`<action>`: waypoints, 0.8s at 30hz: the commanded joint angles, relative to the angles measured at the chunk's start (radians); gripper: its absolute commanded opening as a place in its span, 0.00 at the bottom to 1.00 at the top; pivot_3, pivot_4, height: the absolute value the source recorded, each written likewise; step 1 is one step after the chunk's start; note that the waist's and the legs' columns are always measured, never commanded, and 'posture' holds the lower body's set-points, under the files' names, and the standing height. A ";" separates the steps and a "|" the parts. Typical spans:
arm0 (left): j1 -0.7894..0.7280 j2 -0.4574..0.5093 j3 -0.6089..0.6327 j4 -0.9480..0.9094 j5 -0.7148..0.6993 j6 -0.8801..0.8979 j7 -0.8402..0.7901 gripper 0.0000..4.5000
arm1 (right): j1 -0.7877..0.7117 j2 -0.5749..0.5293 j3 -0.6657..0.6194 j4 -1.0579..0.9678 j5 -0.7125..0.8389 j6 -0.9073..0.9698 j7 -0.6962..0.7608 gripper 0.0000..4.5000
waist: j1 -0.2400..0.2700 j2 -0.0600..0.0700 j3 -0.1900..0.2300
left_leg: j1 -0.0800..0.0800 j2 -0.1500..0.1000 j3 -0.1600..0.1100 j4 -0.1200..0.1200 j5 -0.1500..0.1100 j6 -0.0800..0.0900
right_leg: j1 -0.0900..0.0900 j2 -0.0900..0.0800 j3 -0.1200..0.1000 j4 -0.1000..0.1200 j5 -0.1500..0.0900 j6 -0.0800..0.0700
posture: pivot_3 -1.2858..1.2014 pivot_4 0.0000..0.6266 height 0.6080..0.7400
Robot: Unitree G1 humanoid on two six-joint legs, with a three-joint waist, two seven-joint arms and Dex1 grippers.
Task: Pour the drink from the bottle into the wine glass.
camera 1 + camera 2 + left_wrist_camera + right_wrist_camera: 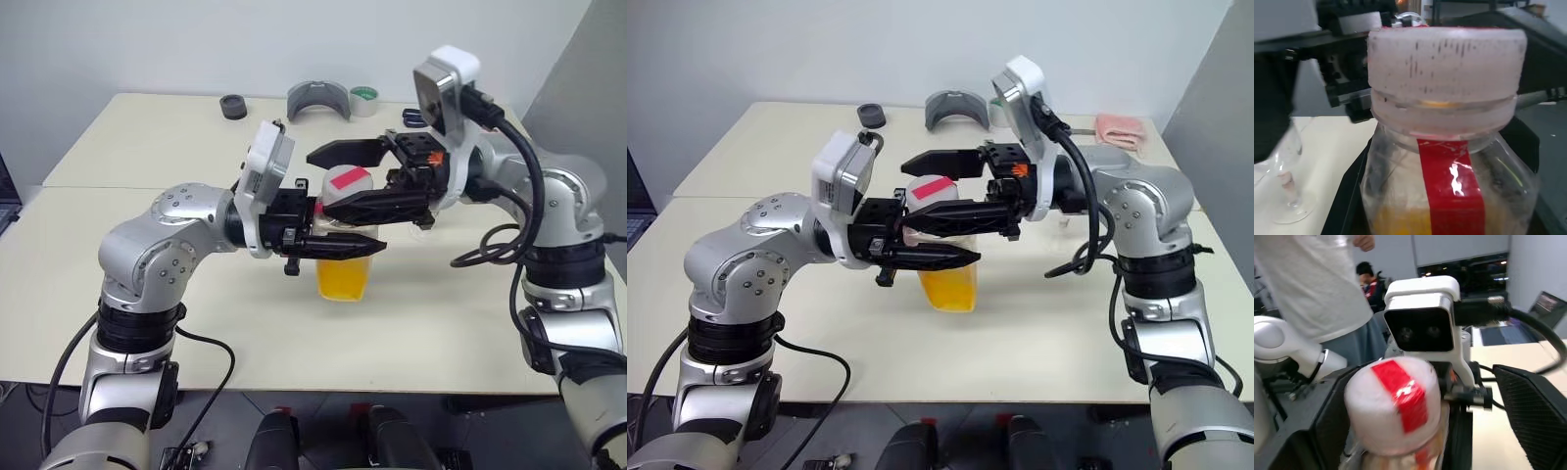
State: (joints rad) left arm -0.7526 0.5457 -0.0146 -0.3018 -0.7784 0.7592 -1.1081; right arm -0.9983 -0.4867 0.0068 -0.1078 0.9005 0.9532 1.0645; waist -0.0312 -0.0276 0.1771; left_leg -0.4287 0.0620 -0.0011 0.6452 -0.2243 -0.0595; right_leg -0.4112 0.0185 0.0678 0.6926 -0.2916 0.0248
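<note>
In the left eye view the bottle (343,257) is held upright above the pale table (196,166), near the middle, its lower half filled with the orange-yellow drink (343,278). The left gripper (338,245) reaches in level from the left, and its black fingers are pinched tight on the bottle's body just under the cap (346,183). The right gripper (358,176) comes in level from the right at cap height; its two fingers stand spread wide, one behind the cap and one in front of it, and neither visibly presses it. The foot of the wine glass (423,223) peeks out below the right gripper's body, just beyond the bottle. At the far edge lie a dark ring (233,107), a grey curved part (318,100) and a roll of tape (364,100).

The right eye view gives the same: bottle clamped by the left gripper, right fingers parted around the red-banded cap. A pink cloth (1120,128) lies at the far right corner.

In the left wrist view the bottle fills the middle, white cap on top, red label strip (1452,186) running down its side, drink at the bottom. The wine glass's stem and foot stand on the table beside it.

In the right wrist view the cap with its red band sits between the two spread fingers (1535,406), with a gap on the right side. A person (1317,289) in a white shirt stands behind.
</note>
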 commanded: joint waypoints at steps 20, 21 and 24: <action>-0.003 -0.082 -0.027 0.229 0.208 -0.266 0.038 0.41 | 0.233 0.137 -0.037 -0.475 -0.025 -0.002 -0.715 1.00 | -0.001 0.000 0.000 | 0.000 0.000 0.001 0.000 0.000 0.000 | -0.001 0.000 0.001 0.002 0.000 0.000 | 0.52 0.24 1.00; -0.003 -0.082 -0.026 0.226 0.207 -0.265 0.038 0.41 | 0.227 0.140 -0.030 -0.465 -0.037 -0.008 -0.719 1.00 | -0.001 0.000 0.000 | 0.000 0.000 0.001 0.000 0.000 0.000 | -0.001 0.000 0.001 0.002 0.000 0.000 | 0.52 0.24 1.00; -0.001 -0.080 -0.024 0.212 0.202 -0.257 0.045 0.41 | 0.219 0.144 -0.016 -0.443 -0.068 -0.029 -0.721 1.00 | -0.001 0.000 0.000 | 0.000 0.000 0.001 0.000 0.000 0.000 | -0.001 0.000 0.001 0.002 0.000 0.000 | 0.52 0.24 1.00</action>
State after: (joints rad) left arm -0.7273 0.4664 -0.0538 -0.0599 -0.5678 0.5174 -1.0610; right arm -0.7607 -0.3456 -0.0052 -0.5438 0.8489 0.9622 0.3472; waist -0.0327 -0.0276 0.1771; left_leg -0.4288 0.0619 -0.0006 0.6454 -0.2242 -0.0595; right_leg -0.4119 0.0187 0.0689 0.6942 -0.2917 0.0249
